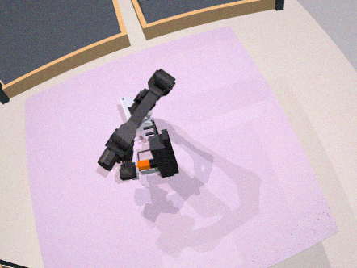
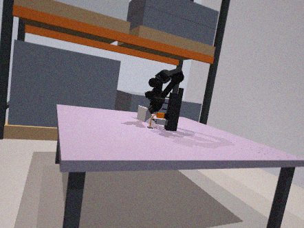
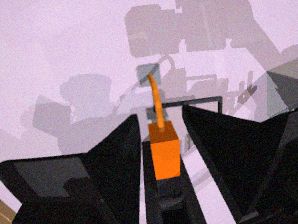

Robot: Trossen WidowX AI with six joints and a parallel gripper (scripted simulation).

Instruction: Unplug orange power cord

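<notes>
Hanging at about 9 o'clock from the orange plug (image 1: 144,165) (image 2: 160,115) (image 3: 165,152) in the top view, the end effector (image 1: 128,170) (image 2: 155,106) (image 3: 160,115) has its fingers partway apart, clamped on nothing. In the wrist view the plug shows in the gap between the two fingers, its body toward 6 o'clock from the line of the fingertips (I cannot tell whether either finger touches it).

The plug meets the black power strip (image 1: 166,157) (image 2: 172,111) (image 3: 172,192), which stands upright on the pink bench (image 1: 226,81) (image 2: 172,147) (image 3: 30,65). From above, the plug juts out of the strip's 9 o'clock side, with a black part between the orange body and the strip; it looks plugged in.

The orange cord (image 2: 151,120) (image 3: 156,95) bends down to the bench from the plug's 9 o'clock end in the exterior view. In the wrist view it runs from the plug toward 12 o'clock, leaning slightly to 11, and reaches a small grey block (image 3: 148,73).
</notes>
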